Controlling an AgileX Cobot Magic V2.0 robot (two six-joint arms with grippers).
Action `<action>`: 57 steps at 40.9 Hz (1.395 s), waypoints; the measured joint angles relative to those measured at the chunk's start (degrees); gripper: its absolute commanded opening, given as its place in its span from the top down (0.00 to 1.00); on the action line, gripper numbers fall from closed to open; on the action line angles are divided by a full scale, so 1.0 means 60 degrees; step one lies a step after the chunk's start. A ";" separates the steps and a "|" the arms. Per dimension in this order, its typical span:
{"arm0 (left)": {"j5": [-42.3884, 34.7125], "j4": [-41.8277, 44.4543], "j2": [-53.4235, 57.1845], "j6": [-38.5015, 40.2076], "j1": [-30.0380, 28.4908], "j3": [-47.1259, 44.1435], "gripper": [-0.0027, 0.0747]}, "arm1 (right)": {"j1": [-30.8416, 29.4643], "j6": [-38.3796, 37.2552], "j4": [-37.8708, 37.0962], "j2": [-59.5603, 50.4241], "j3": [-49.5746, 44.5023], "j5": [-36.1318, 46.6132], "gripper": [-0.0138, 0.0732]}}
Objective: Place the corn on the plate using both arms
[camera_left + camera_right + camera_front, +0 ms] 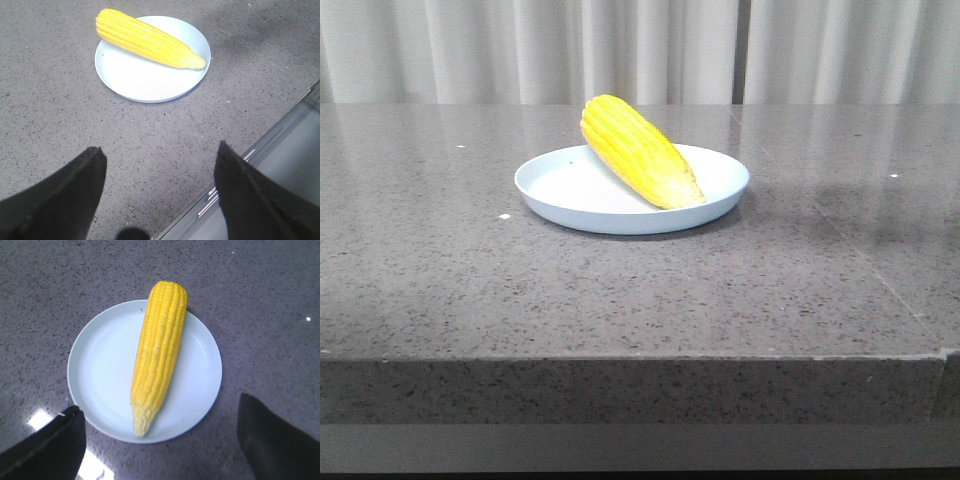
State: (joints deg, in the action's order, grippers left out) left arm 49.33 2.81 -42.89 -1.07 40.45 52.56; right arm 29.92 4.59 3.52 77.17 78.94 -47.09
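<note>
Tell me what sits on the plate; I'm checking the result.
Only the corn lies across the plate, its thick end overhanging the rim. The strip of plate beneath it is hidden.

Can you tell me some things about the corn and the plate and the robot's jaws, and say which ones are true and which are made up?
1. The corn lies on the plate. True.
2. The corn fits wholly inside the plate. False: its thick end sticks out past the rim.
3. The left gripper holds the corn. False: its jaws are open and empty, away from the plate.
4. The right gripper has open jaws. True: nothing is between them.
5. The plate is bright red. False: it is pale blue-white.
6. The table is grey and speckled. True.
</note>
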 measured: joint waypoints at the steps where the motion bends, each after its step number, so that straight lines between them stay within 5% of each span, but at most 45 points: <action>1: 0.0000 0.0000 0.0000 0.0000 0.0000 0.0000 0.37 | 0.0000 0.0000 -0.0025 -0.0235 -0.0118 -0.0140 0.11; 27: 0.0000 0.0000 0.0000 0.0000 0.0000 0.0000 0.37 | 0.0000 -0.0273 -0.0341 -0.6566 -0.2939 -0.2644 0.11; 49: 0.0000 0.0000 0.0000 0.0000 0.0000 0.0000 0.38 | 0.0000 -0.0513 -0.0341 -0.7489 -0.3412 -0.2756 0.12; 57: 0.0000 0.0000 0.0000 0.0000 0.0000 0.0000 0.58 | 0.0000 -0.0528 -0.0341 -0.7489 -0.3412 -0.2706 0.37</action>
State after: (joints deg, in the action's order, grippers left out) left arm 49.33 2.81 -42.89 -1.07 40.45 52.56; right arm 29.92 1.43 1.47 32.24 58.46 -63.33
